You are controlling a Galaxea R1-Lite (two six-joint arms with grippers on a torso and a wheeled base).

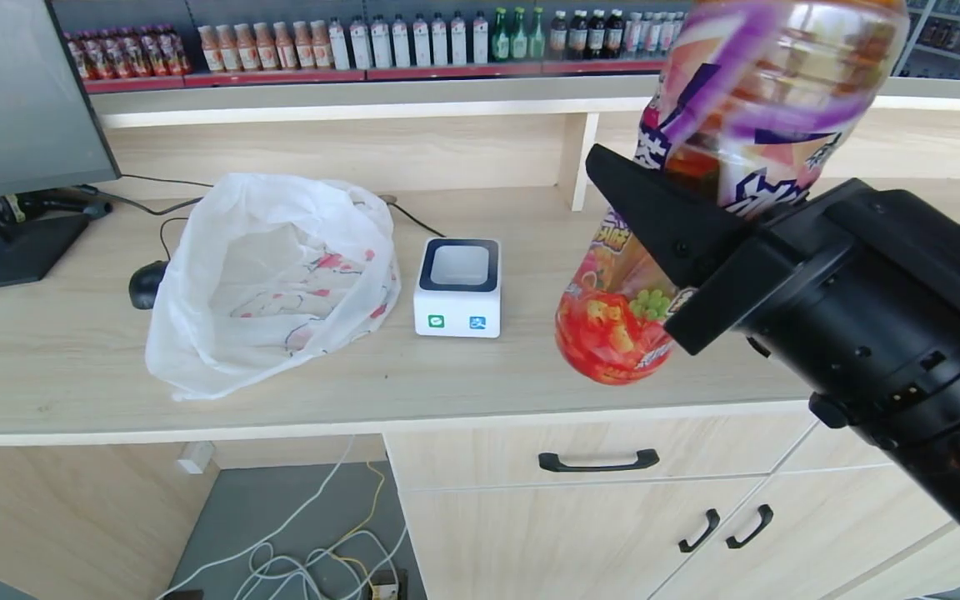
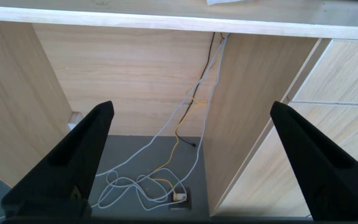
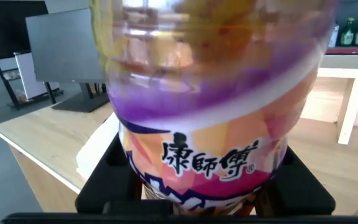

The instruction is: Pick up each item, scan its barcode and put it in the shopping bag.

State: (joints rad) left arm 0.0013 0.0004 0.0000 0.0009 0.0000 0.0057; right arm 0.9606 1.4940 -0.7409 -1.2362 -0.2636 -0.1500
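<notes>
Starting far left, the left gripper (image 2: 191, 111) hangs low in front of the counter (image 1: 72, 367) with its fingers spread wide and nothing between them, facing the cables (image 2: 166, 168) in the open bay underneath. I'd guess it's just parked out of the way. Up top, the monitor (image 1: 22, 92) sits in the back left corner, and a black mouse (image 1: 147, 283) lies just beside the shopping bag (image 1: 272, 275). The bag is slumped but its mouth gapes up and toward the front, so it looks ready for a drop from above. It nearly touches the white barcode scanner (image 1: 457, 287), whose window faces up, so the hop from scanner to bag is short. To the right of the scanner, the right gripper (image 1: 672, 208) is clamped around the middle of a drink bottle (image 1: 613, 333), held tilted in the air over the front part of the counter, well off the surface. The bottle isn't over the window yet, so my read is the scan step is still to come. There's bare counter between them for sliding left. The main thing to mind is clipping the scanner or snagging the bag rim.
</notes>
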